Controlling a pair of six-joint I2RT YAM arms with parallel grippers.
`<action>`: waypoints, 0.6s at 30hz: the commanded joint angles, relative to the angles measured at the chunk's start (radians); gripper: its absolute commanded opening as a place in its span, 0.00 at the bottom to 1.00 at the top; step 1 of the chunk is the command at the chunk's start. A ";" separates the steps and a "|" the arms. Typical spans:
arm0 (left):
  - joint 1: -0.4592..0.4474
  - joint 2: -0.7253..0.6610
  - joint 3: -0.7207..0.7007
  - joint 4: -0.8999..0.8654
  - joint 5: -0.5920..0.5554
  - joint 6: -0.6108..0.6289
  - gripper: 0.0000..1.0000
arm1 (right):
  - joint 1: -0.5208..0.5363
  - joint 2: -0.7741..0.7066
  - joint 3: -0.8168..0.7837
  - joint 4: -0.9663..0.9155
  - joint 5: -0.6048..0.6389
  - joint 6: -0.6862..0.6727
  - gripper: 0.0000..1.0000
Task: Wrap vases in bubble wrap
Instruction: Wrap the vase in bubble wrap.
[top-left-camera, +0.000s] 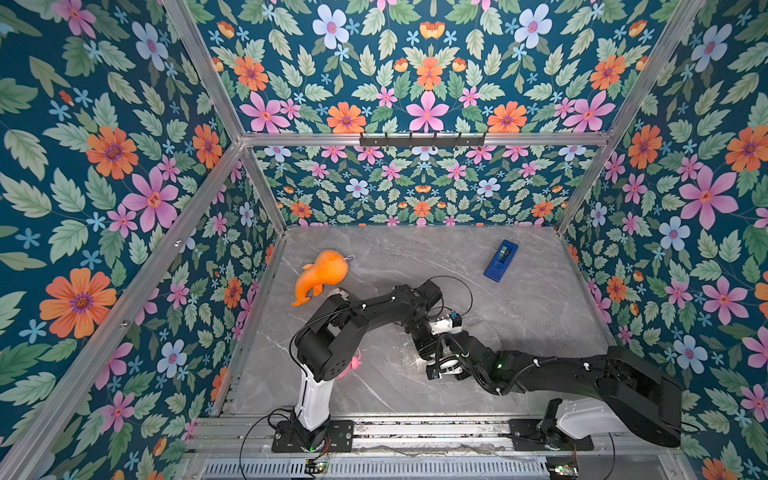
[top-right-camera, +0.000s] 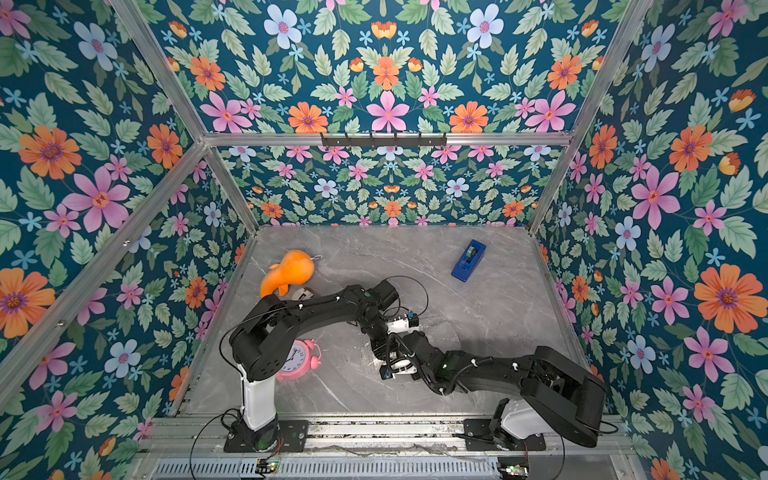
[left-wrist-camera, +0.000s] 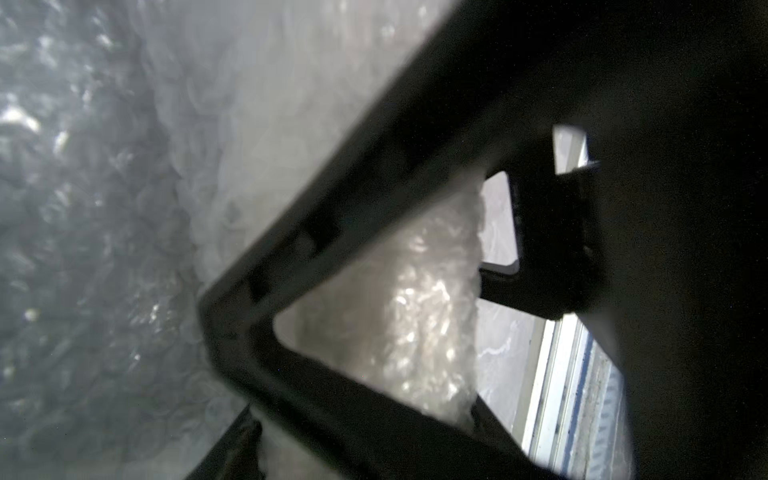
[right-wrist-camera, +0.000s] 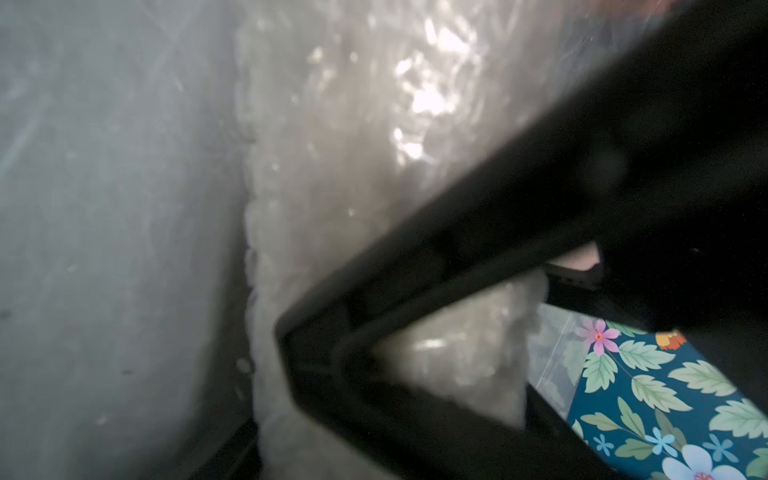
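Near the desk's (top-left-camera: 519, 332) middle, the left gripper (left-wrist-camera: 253, 415) pinches the bubble wrap (left-wrist-camera: 424, 311), probably to keep it folded over the unseen vase, while the right gripper (right-wrist-camera: 266, 415) flanks the wrap, its grip impossible to tell.

No legible text anywhere. Clock (top-right-camera: 302, 352), lower left of a top view: dial numerals are there but too small to read. Dispenser (top-left-camera: 501, 260), upper right: no label resolvable. Both wrist views are blurred, nothing printed.
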 joint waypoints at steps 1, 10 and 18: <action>-0.003 0.017 -0.024 -0.185 -0.154 0.022 0.54 | -0.003 0.024 0.004 -0.073 0.035 0.035 0.67; 0.003 -0.068 -0.005 -0.153 -0.185 0.006 0.99 | -0.008 -0.011 0.025 -0.202 -0.043 0.104 0.56; 0.043 -0.196 -0.010 -0.056 -0.296 -0.077 0.99 | -0.023 0.012 0.060 -0.312 -0.133 0.174 0.54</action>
